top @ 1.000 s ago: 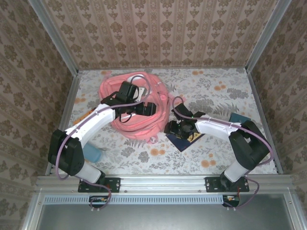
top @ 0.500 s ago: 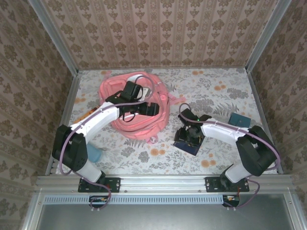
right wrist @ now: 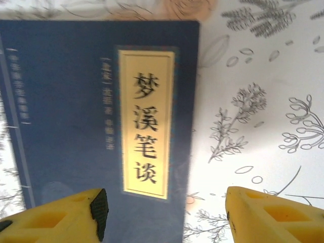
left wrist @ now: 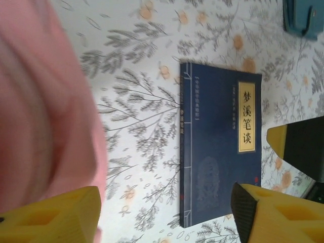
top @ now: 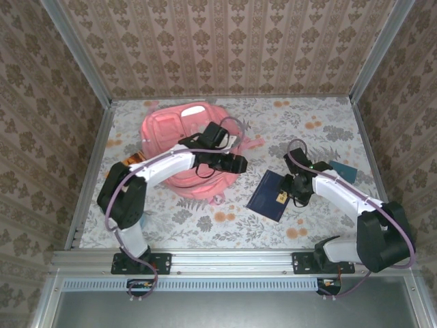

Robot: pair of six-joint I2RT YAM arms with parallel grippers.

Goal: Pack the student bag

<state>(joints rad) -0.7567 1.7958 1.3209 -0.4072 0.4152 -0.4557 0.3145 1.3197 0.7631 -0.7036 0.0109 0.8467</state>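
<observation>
Three papered walls (top: 232,48) close in a table (top: 321,123) covered with a flowered cloth. On its far left part we see the pink backpack (top: 164,130) lying flat; we cannot tell what is inside it. The left gripper (left wrist: 167,212) hangs at the bag's right edge, jaws wide apart with nothing between them. A dark-blue booklet (top: 270,195) lies flat near the bag. The right gripper (right wrist: 164,215) hovers over its right edge, jaws spread, gripping nothing. A teal object (top: 341,169) sits further right.
</observation>
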